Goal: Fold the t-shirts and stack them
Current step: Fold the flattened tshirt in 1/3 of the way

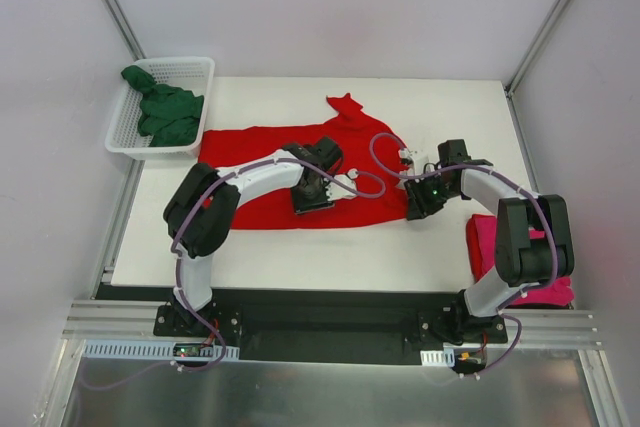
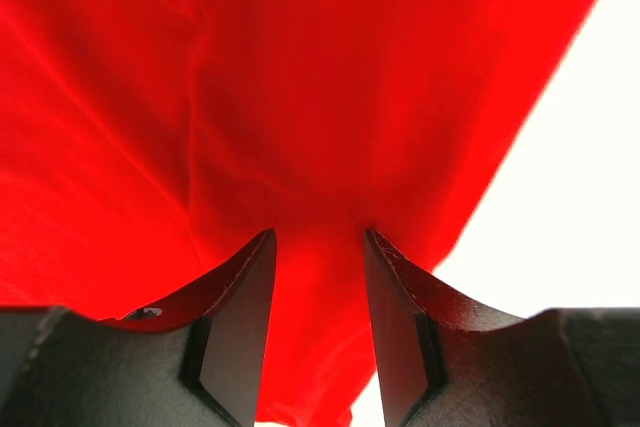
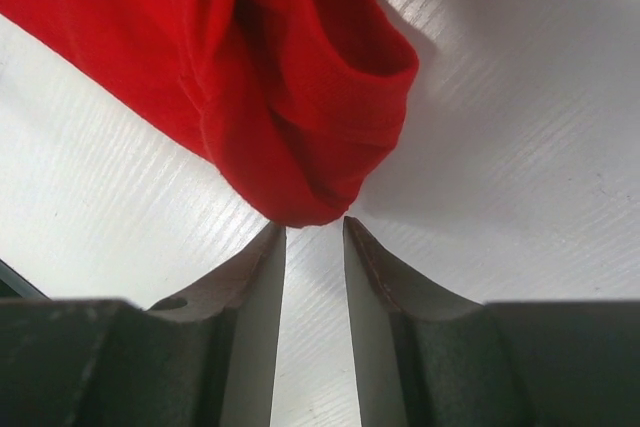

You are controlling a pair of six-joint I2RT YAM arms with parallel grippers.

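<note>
The bright red t-shirt (image 1: 255,147) lies spread across the middle of the white table. My left gripper (image 1: 312,199) sits low over its near edge. In the left wrist view that gripper (image 2: 318,235) is open, with red cloth (image 2: 300,77) filling the gap and nothing pinched. My right gripper (image 1: 415,205) is at the shirt's right end. The right wrist view shows it (image 3: 313,224) open, bare table between its fingers, and the rolled red sleeve (image 3: 290,97) just ahead of the tips. A magenta-pink t-shirt (image 1: 485,242) lies at the right, partly under the right arm. A dark green t-shirt (image 1: 165,112) is bunched in the basket.
The white mesh basket (image 1: 185,62) stands at the table's back left corner. Grey walls close in the table at the back and sides. One of the shirt's sleeves points toward the back edge.
</note>
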